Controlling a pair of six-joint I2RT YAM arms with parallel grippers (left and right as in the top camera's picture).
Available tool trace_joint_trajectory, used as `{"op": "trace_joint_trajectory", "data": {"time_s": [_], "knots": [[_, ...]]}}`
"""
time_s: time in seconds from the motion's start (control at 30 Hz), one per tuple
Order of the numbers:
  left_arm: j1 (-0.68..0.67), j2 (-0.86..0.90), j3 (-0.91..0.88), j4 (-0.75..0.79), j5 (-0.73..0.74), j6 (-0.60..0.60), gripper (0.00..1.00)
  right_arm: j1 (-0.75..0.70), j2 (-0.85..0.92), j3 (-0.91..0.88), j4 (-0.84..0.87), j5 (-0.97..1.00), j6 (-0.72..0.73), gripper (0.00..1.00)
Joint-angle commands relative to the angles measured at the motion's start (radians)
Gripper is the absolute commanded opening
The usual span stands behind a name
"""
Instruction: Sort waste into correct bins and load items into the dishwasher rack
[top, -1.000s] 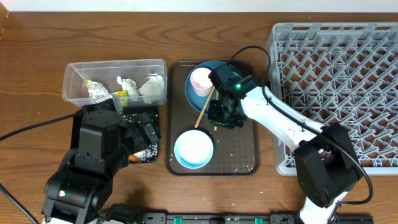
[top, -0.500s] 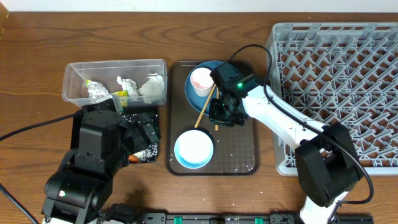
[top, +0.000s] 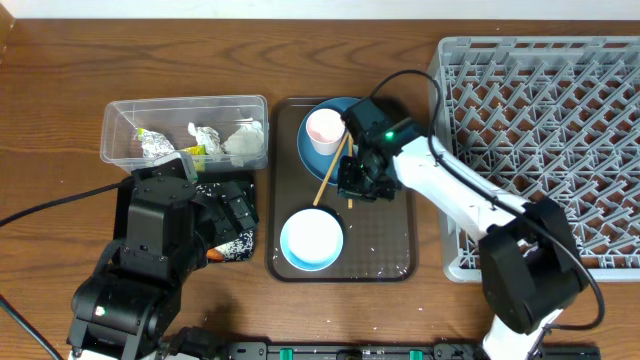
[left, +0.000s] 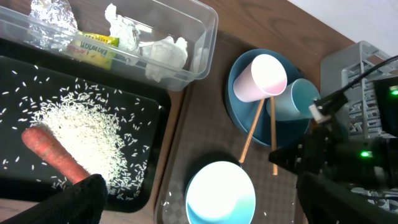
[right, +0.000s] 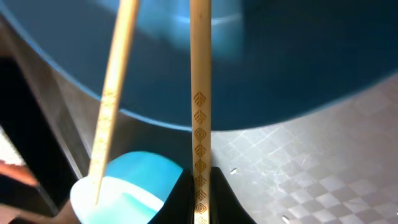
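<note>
We judge loading is in hand: our right gripper (right: 200, 182) pinches one thin wooden chopstick (right: 200, 81) over the round blue plate (right: 280, 62), centre frame. Next we should lift it to the grey pegged rack (top: 540, 120), far right. Left gripper (left: 199, 204) gapes empty.

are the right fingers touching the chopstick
Touching. The right wrist view shows the right fingers closed against both sides of the patterned chopstick.

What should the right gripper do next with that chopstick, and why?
Probably lift straight up a little. In the right wrist view the right gripper appears shut on one chopstick whose far end lies on the blue plate; the second chopstick lies free alongside. Lifting clears the plate before heading to the dishwasher rack.
</note>
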Motion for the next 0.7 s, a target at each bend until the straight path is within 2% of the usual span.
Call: {"op": "trace_joint_trajectory", "data": {"time_s": [0.0, 0.3, 0.5, 0.57, 0.67], "knots": [[0.004, -0.003, 0.018, -0.001, -0.017, 0.011, 1.0, -0.03, -0.089, 0.006, 0.0, -0.061, -0.058, 0.04], [0.004, -0.003, 0.018, -0.001, -0.017, 0.011, 1.0, -0.08, -0.301, 0.006, -0.029, -0.098, -0.158, 0.02], [0.004, -0.003, 0.018, -0.001, -0.017, 0.011, 1.0, -0.149, -0.452, 0.006, -0.089, -0.099, -0.323, 0.01], [0.004, -0.003, 0.018, -0.001, -0.016, 0.011, 1.0, -0.195, -0.494, 0.006, -0.122, -0.071, -0.395, 0.01], [0.004, -0.003, 0.018, -0.001, -0.016, 0.011, 1.0, -0.291, -0.545, 0.006, -0.177, 0.072, -0.468, 0.01]]}}
